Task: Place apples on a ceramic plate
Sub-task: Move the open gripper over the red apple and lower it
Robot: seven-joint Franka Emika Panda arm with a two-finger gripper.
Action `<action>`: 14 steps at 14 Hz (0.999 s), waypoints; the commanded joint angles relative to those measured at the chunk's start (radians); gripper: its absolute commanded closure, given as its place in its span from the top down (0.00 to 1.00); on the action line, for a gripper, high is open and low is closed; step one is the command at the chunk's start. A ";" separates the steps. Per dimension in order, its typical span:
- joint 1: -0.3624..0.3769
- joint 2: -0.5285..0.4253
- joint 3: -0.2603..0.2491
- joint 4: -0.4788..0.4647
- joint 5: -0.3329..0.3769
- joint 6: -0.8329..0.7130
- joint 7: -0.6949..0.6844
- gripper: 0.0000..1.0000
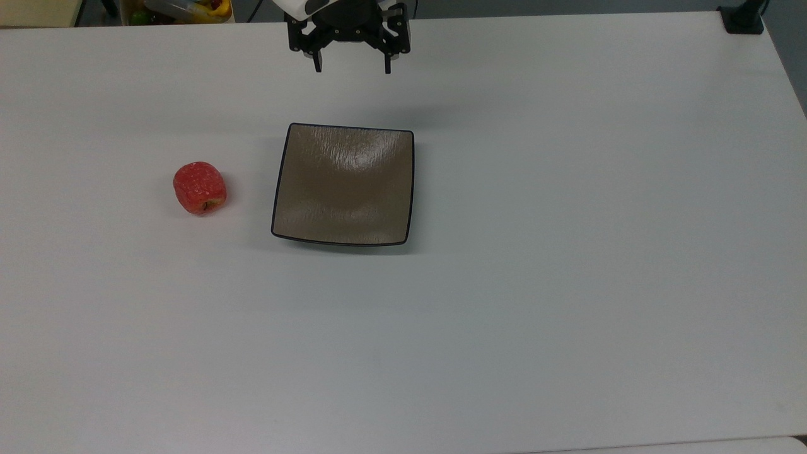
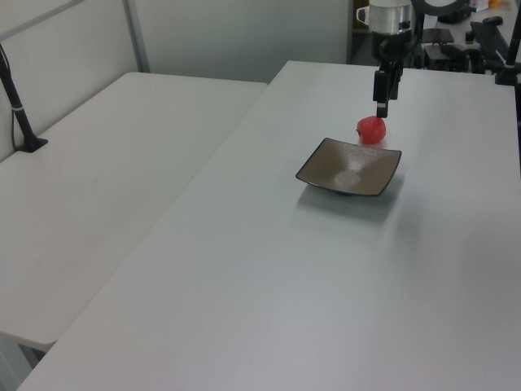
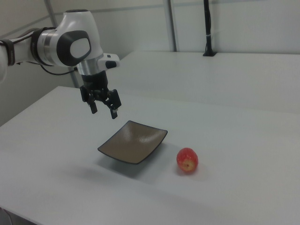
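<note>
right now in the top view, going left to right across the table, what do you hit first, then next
apple → ceramic plate. The gripper hangs open above the far edge, over the plate's span, so it has no separate place in the order.

A broad, matte white rectangular table (image 1: pixel 567 284) is filling the top view, and a second white table (image 2: pixel 106 187) is adjoining it on the left view's left. A black post on a square base (image 1: pixel 744 19) is standing at the far right corner in the top view. A container of mixed colourful objects (image 1: pixel 179 9), too cropped to identify, is sitting beyond the far edge.
</note>
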 commanded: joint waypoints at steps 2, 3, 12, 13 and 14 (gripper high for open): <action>0.004 -0.019 -0.012 -0.016 0.020 0.024 -0.020 1.00; 0.004 -0.019 -0.012 -0.016 0.020 0.024 -0.020 1.00; -0.046 0.022 -0.090 -0.027 -0.056 0.114 -0.244 1.00; -0.068 0.042 -0.103 -0.027 -0.093 0.151 -0.264 1.00; -0.085 0.057 -0.110 -0.029 -0.107 0.173 -0.280 1.00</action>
